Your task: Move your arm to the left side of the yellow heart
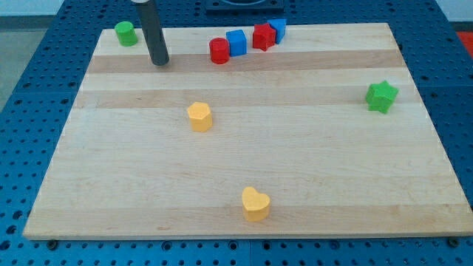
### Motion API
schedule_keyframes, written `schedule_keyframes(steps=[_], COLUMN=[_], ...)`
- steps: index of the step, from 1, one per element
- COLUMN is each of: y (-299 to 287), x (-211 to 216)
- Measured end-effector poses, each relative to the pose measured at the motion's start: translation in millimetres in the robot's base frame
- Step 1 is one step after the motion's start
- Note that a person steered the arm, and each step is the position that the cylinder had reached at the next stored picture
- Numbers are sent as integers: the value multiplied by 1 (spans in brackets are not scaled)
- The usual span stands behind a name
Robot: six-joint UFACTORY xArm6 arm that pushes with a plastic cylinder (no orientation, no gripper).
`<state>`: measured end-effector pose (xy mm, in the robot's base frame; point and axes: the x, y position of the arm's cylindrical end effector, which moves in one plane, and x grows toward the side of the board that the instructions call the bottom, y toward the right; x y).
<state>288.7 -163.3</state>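
Near the top left corner of the pale wooden table (pixel 244 148), the tip (pixel 160 63) of the straight dark rod is being held down on the board, just beside a small green cylinder-like block (pixel 126 33) sitting at that corner. No pincer is fitted to this arm, so no opening or grasp is being shown; the rod is touching nothing.

Along the top edge, towards the middle, four blocks are being crowded into a row: a red cylinder-like block (pixel 219 51), a blue cube-like block (pixel 236 42), a red block of jagged outline (pixel 263 36) and a second blue block (pixel 278 29) partly hidden behind it. Close to the right edge a green star-shaped block (pixel 382 96) is lying alone. Left of the table's centre a yellow block of rounded, many-sided form (pixel 199 116) is standing well apart from the rest.

The yellow heart-shaped block (pixel 256 204) is resting near the bottom edge, roughly at its midpoint. Its two lobes are being turned towards the top edge, slightly rightward, and its point towards the bottom edge, so its long axis is running nearly from top edge to bottom edge, a little tilted.

As judged from this single view, the task is being barely begun: the tip is lying well apart from the heart, almost the whole depth of the board away. A long diagonal travel towards the bottom edge is being left to do, ending at the heart's left flank, and the other yellow block appears to be lying close to that path.
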Motion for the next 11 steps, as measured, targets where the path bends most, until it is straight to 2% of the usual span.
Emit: schedule_keyframes(steps=[1,4,6,9,10,11], y=[-7,-24,-25,-23,-1,33], x=[2,69,136,281,310,318])
